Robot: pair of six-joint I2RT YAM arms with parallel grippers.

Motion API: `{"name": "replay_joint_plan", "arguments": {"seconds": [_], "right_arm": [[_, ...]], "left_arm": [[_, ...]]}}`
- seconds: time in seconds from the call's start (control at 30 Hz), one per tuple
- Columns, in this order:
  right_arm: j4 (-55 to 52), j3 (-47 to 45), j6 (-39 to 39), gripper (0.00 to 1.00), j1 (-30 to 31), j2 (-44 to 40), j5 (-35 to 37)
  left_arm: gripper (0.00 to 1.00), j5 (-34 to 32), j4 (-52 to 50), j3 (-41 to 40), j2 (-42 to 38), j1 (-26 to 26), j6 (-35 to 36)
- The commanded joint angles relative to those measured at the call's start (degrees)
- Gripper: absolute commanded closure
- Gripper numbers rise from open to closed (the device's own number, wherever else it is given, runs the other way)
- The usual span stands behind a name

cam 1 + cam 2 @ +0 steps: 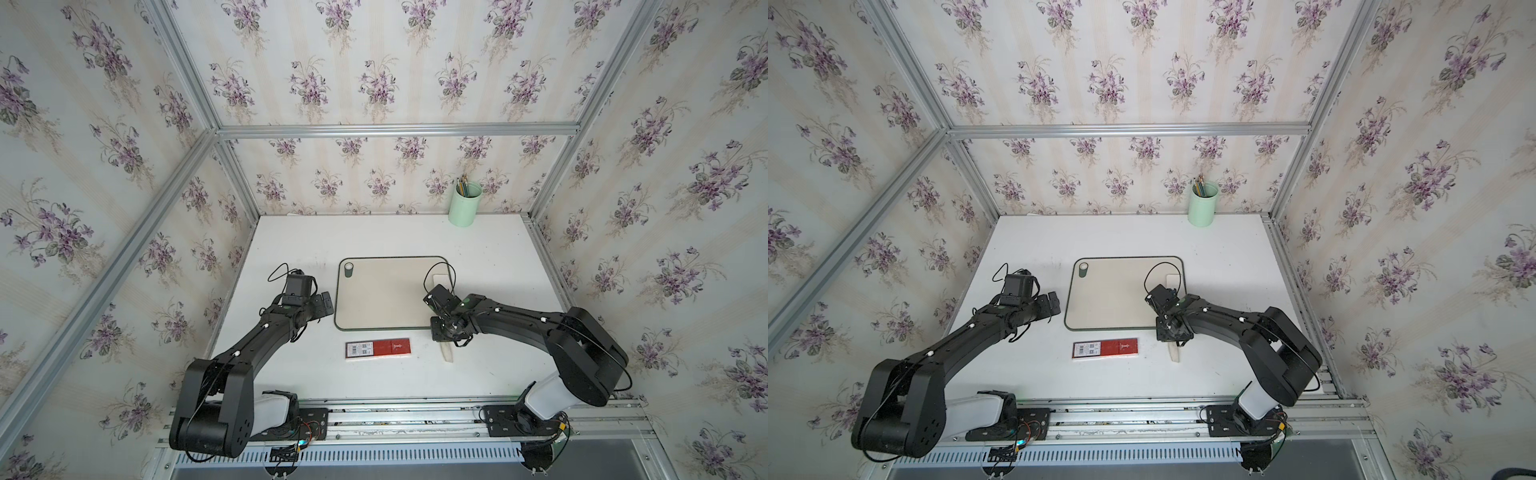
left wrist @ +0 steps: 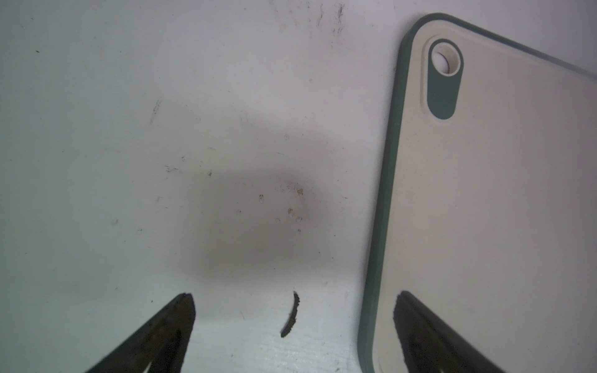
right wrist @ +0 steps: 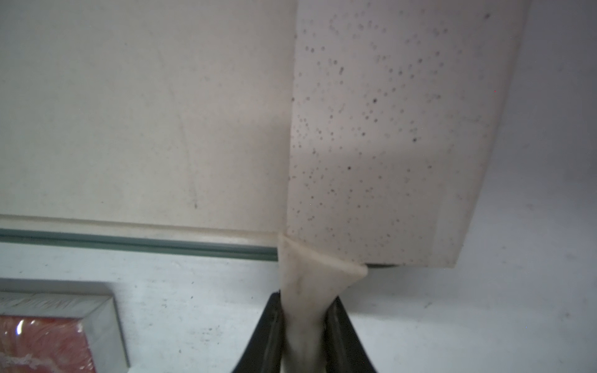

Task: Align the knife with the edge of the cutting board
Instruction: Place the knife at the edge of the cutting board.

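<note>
The beige cutting board [image 1: 382,299] [image 1: 1113,299] with its dark green rim lies flat mid-table. The white speckled knife [image 3: 387,129] rests along the board's right side, and its blade covers that edge. Its blade tip [image 1: 441,279] shows past my right wrist. The cream handle [image 1: 446,353] [image 1: 1174,353] sticks out over the board's near edge. My right gripper [image 3: 306,300] [image 1: 442,332] is shut on the handle just behind the blade. My left gripper [image 2: 295,295] [image 1: 325,302] is open and empty, low at the board's [image 2: 500,193] left edge, below the handle hole [image 2: 443,80].
A flat red box with a white label [image 1: 377,348] [image 1: 1105,348] [image 3: 45,342] lies on the table just in front of the board. A mint green cup of pencils [image 1: 465,203] [image 1: 1202,203] stands at the back right. A small dark scrap [image 2: 290,315] lies between the left fingers.
</note>
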Motion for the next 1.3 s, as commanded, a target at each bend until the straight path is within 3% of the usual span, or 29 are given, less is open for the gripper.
{"name": "replay_joint_plan", "arguments": {"seconds": [0.0,1.27], "right_arm": [[-0.1,0.4,-0.5,0.99,0.0,0.5,0.8],[0.2,-2.1,1.4,0.98,0.9,-1.2,1.3]], "left_arm": [[0.00,-0.2,1.0,0.3,0.0,0.0,-0.3],[0.00,-0.7,1.2,0.5,0.3,-0.6,-0.1]]}}
